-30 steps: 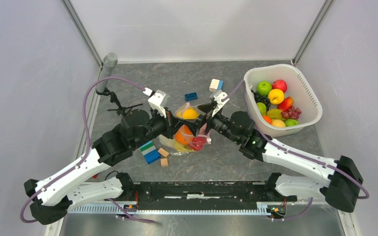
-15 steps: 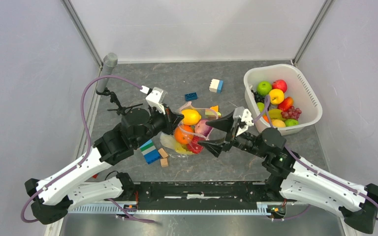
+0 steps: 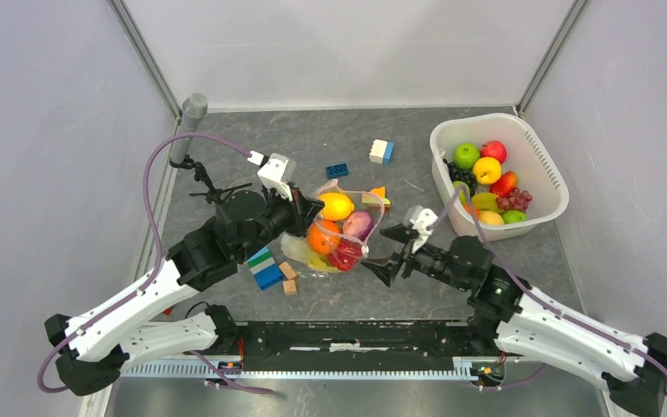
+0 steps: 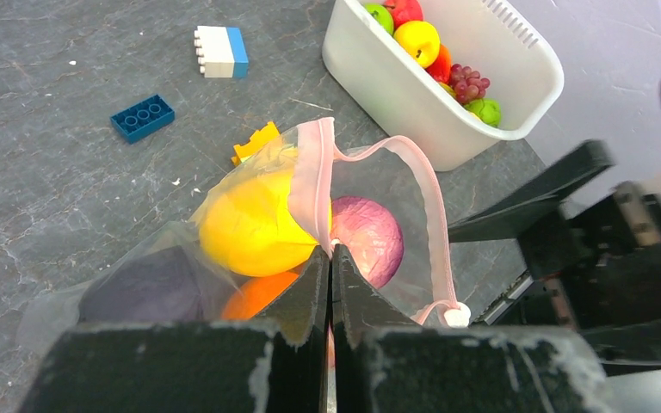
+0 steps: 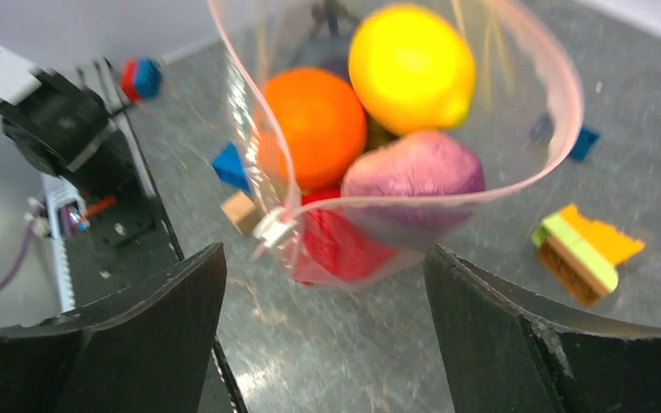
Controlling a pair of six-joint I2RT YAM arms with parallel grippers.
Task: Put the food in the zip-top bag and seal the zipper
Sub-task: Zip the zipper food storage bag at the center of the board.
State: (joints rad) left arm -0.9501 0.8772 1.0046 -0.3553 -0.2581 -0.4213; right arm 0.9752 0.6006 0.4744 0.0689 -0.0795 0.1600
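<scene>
The bag (image 3: pixel 340 234) is lying mid-tabletop (image 3: pixel 313 139), seemingly half lifted, with yellow, orange, purple and red food (image 3: pixel 337 207) inside. Its pink zipper (image 4: pixel 314 172) is gaping open. The left gripper (image 4: pixel 331 262) is pinching the zipper with its jaws closed. The right gripper (image 5: pixel 327 258) is hovering wide open near the mouth, gripping nothing. More fruit is lying in the basket (image 3: pixel 552 169).

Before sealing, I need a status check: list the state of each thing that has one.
zip-top bag: mouth open, fruit inside.
zipper: unsealed, pinched by left hand.
left hand: shut on the zipper.
right hand: open, empty, facing the bag's mouth.
basket: upright, part full.
</scene>
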